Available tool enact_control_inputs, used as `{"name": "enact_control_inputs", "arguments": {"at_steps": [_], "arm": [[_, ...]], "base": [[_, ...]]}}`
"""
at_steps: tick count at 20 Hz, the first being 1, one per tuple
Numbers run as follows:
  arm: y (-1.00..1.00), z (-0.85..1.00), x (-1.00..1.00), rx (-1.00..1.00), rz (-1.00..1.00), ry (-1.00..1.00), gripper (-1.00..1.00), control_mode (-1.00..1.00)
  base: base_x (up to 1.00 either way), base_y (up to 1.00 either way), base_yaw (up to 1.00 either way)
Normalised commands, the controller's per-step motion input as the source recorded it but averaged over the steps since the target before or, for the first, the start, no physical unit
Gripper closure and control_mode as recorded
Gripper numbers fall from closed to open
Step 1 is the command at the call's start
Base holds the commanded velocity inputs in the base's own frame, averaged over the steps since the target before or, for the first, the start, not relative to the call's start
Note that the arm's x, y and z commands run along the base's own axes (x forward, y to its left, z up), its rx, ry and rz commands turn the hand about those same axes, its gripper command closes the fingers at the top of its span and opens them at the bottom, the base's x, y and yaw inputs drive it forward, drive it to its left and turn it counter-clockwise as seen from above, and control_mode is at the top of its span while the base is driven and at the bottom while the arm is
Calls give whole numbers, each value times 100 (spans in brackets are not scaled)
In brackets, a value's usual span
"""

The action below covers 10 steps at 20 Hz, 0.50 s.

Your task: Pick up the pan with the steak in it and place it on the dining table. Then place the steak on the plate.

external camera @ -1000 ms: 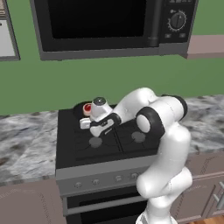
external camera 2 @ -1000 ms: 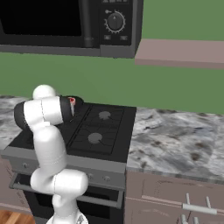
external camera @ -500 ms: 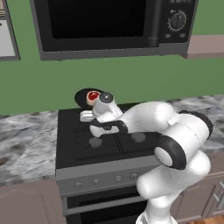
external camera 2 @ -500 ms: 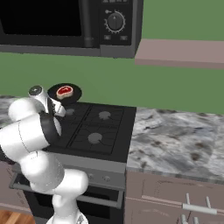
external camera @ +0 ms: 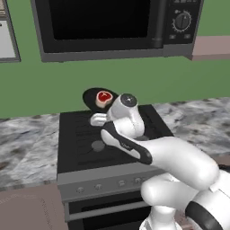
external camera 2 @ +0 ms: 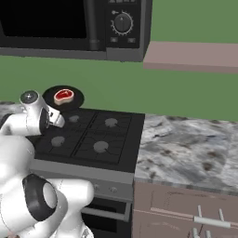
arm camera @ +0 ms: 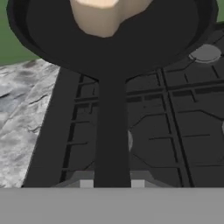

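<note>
2 base views from behind-left and behind-right, sharing the stove (external camera: pixel 90 139); hand view close above it

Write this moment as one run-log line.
gripper: shut on long black handle | shallow round black frying pan: lifted above stove | raw red steak: inside pan

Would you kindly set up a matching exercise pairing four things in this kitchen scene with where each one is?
Things:
1. steak
2. pan
3. microwave
4. gripper

Places or states:
A. mounted on the wall above the stove
B. shut on the pan's handle
C. lying in the pan
D. lifted clear above the stove

Pairs: 1-C, 2-D, 3-A, 4-B
</note>
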Motion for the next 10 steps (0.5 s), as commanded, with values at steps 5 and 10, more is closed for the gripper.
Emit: {"name": "enact_control_inputs", "arguments": {"at_steps": [5, 10], "arm": [[-27, 37, -100, 0, 2, 1, 100, -100], [-27, 13, -100, -1, 4, 3, 100, -100]], "base": [[0, 0, 0], [0, 0, 0]]}}
